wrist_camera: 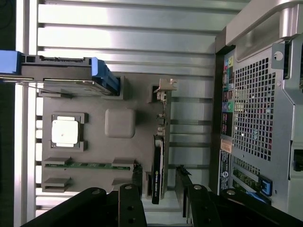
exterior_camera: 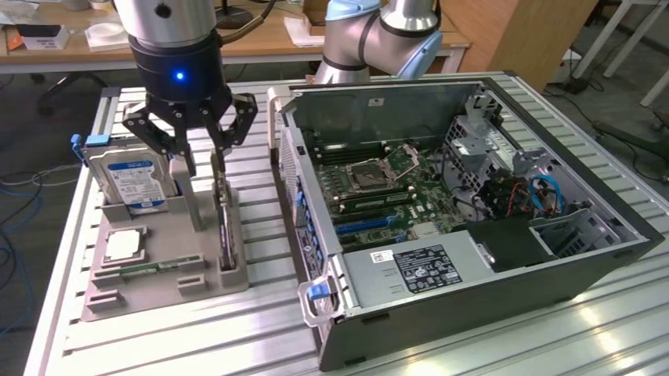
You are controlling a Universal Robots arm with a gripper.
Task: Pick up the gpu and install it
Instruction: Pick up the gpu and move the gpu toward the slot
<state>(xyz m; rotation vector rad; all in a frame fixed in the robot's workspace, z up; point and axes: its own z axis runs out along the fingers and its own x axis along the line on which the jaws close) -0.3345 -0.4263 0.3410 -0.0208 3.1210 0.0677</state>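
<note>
The gripper (exterior_camera: 204,166) was seen poised over the grey holder (exterior_camera: 157,282) on the slatted surface (exterior_camera: 262,329), with its fingers (wrist_camera: 183,184) partly open and nothing held between them. The gpu (wrist_camera: 158,163) was stood on edge in a slot along the side of the holder nearest the open computer case (exterior_camera: 377,98). Its silvery bracket (wrist_camera: 164,87) was at the end away from the fingers. In the wrist view the card's thin edge was framed between the two fingers, one to each face, with a gap left on either side. No contact could be made out. The step in hand was judged to be the grasp on the card, not yet closed

For that grasp to be done well, the fingers were judged best kept square to the card's faces and centred across its thickness. Both pads would then be brought against it together and the card would not be tipped in its slot. Enough depth was thought to be needed for the pads to be seated on the cooler and board rather than on the top edge alone. The hard drive (exterior_camera: 131,178), upright in a slot on the far side of the holder, was near the outer finger, so clearance there was judged worth watching. A firm but measured closing was considered wise, since a thin board is easily flexed
</note>
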